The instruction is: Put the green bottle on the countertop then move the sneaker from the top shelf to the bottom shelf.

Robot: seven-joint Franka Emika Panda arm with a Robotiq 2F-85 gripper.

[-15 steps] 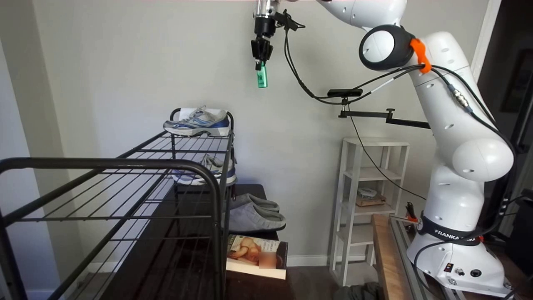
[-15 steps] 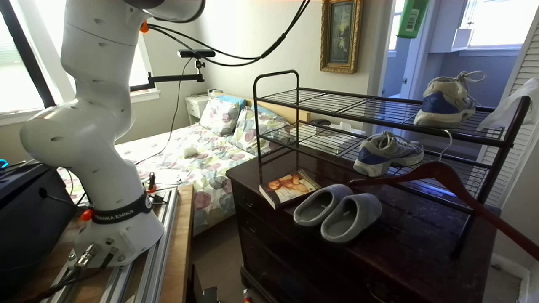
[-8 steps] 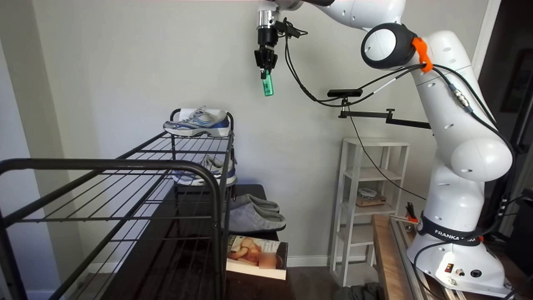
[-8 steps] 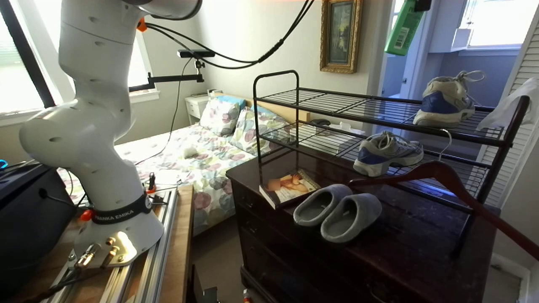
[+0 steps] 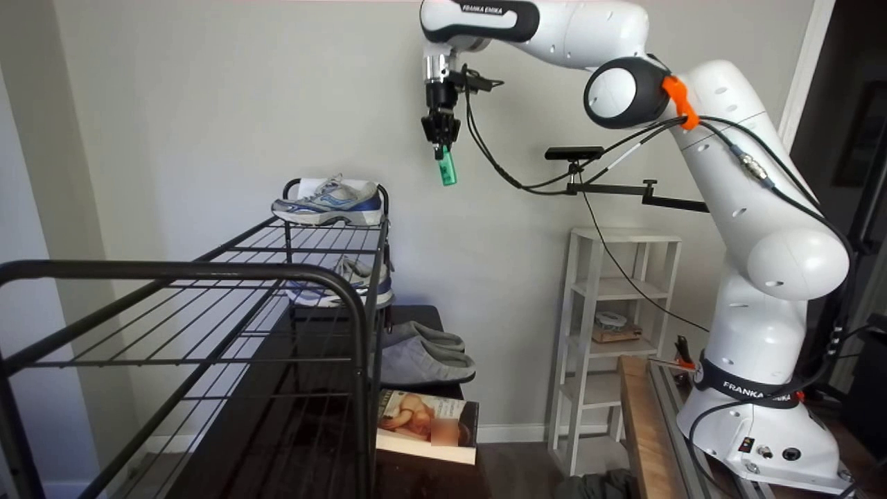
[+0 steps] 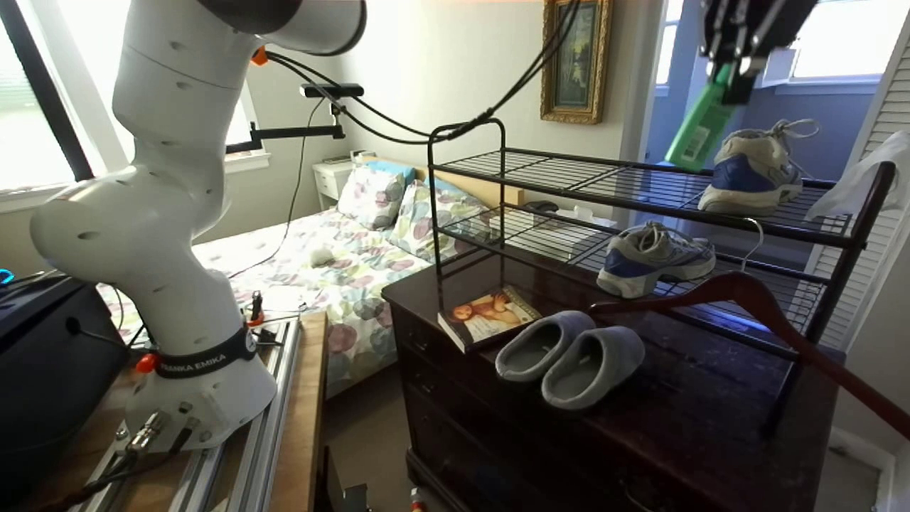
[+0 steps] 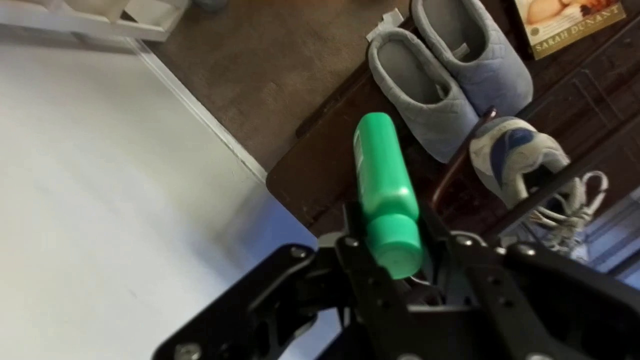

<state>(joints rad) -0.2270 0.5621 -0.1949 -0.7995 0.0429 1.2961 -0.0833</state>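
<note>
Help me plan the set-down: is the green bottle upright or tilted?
Tilted: in both exterior views the green bottle slants to one side beneath the pincer instead of hanging straight.

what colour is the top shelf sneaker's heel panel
The heel panel is blue, clearest in an exterior view.

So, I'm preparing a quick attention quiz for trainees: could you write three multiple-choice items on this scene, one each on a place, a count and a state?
1. Relative to the top shelf, the slippers are: A) on it; B) hanging from it; C) lower than it.
2. How many sneakers show? A) one; B) two; C) four.
3. The gripper and green bottle: A) bottle held in the air; B) apart, gripper open; C) bottle standing on the top shelf.

1 C: both exterior views show them well below it.
2 B: one sits on the top shelf, one beneath.
3 A: the wrist view shows fingers gripping around its cap.
</note>
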